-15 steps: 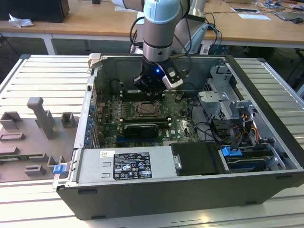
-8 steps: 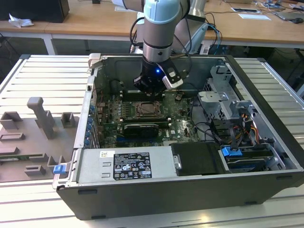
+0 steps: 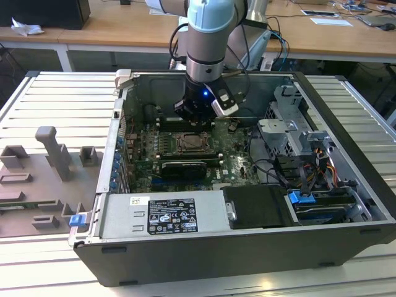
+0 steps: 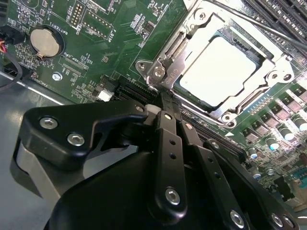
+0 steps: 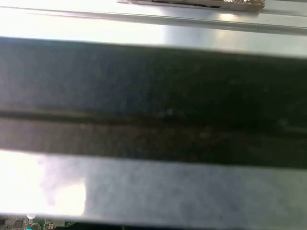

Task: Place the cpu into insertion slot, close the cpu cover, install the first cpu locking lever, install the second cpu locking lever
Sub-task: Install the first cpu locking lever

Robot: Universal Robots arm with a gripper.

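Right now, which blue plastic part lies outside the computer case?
The small blue clip on the case's near left corner, at the exterior view's left. The other blue tab sits inside the computer case, by the drive bay.

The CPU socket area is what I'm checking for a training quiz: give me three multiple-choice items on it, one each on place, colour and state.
1. Where is the cpu?
A. On the grey fixture outside the case
B. Seated in the insertion slot
C. On the power supply

2. What colour is the circuit board?
A. Green
B. Red
C. White

3. How is the cpu cover?
A. Standing upright
B. Removed
C. Lying down around the chip

Answers: 1 B, the pale chip sits inside the metal-rimmed socket. 2 A, the second wrist view shows green board. 3 C, the silvery frame lies flat with the chip showing through its window.
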